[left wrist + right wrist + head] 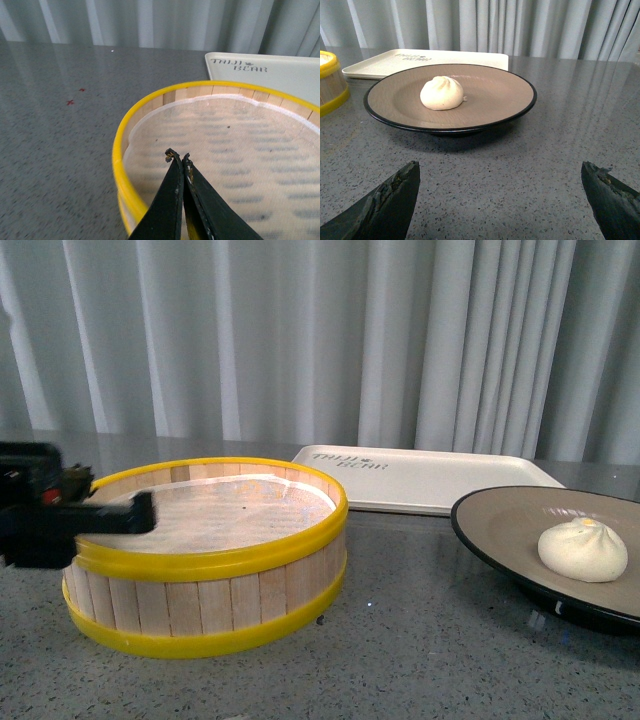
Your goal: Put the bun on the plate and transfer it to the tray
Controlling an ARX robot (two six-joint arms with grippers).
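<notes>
Grey speckled table (420, 660) nearest. R gripper (499, 167) hangs low just short of the plate (395, 92), fingers wide apart, only tabletop showing btwn them. On the plate the bun (441, 93) sits upright, slightly off centre. L gripper (178, 159) has its fingers pressed together, tips over the yellow-rimmed wooden steamer basket (200, 600). Furthest back, cream tray (430, 480) lies flat behind basket & plate.

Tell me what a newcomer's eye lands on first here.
The yellow-rimmed wooden steamer basket dominates front left, empty, the shut left gripper at its left edge. To its right, the white bun sits on the black-rimmed plate, with the cream tray behind.
</notes>
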